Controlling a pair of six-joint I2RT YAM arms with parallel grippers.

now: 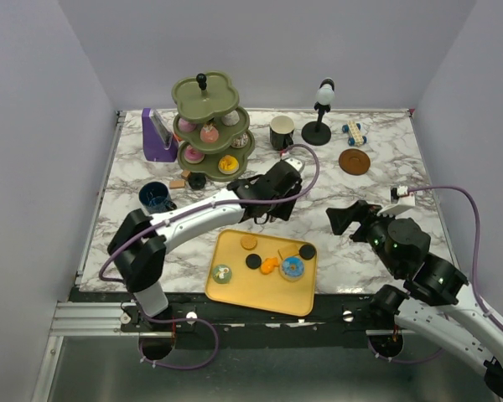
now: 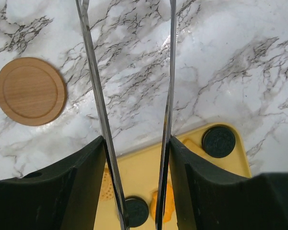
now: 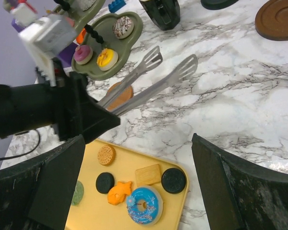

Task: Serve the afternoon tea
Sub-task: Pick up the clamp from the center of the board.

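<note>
Left gripper (image 2: 137, 158) clenched on tongs (image 2: 97, 96), coaster (image 2: 31, 91) off to its left, tray (image 2: 139, 177) biscuits (image 2: 219, 141) right beneath; right gripper (image 1: 344, 219) spread, empty.

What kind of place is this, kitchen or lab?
Likely a lab robot cell staged for tea, not a kitchen. Plain walls box in a marble-print table. Arms are mounted at its near edge, the left claw holding tongs. The treats on the tray are toys.

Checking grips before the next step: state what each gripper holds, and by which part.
The left gripper holds metal tongs by their handle end, tips free. The right gripper is open, holding nothing.
</note>
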